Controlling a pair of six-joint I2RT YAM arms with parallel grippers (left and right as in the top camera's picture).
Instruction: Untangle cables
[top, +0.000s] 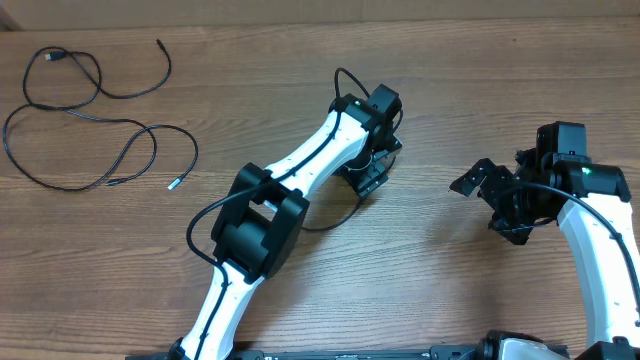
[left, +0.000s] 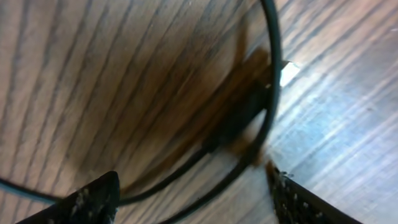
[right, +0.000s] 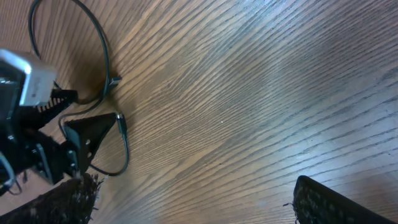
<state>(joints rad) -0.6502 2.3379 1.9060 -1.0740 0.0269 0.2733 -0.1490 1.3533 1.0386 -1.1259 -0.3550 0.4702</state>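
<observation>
Left gripper (left: 191, 175) hung open, a black cable (left: 273, 74) looped loose between its jaws; centring one strand seemed wise. Right gripper (right: 196, 183) gaped empty.

The overhead camera looks straight down on the whole table (top: 450, 90) and both my arms, my left wrist camera peers from very close at the wood between my left fingers (left: 93, 199) and a cable loop (left: 272, 93), and my right wrist camera, farther off, slants across toward that same loop.
</observation>
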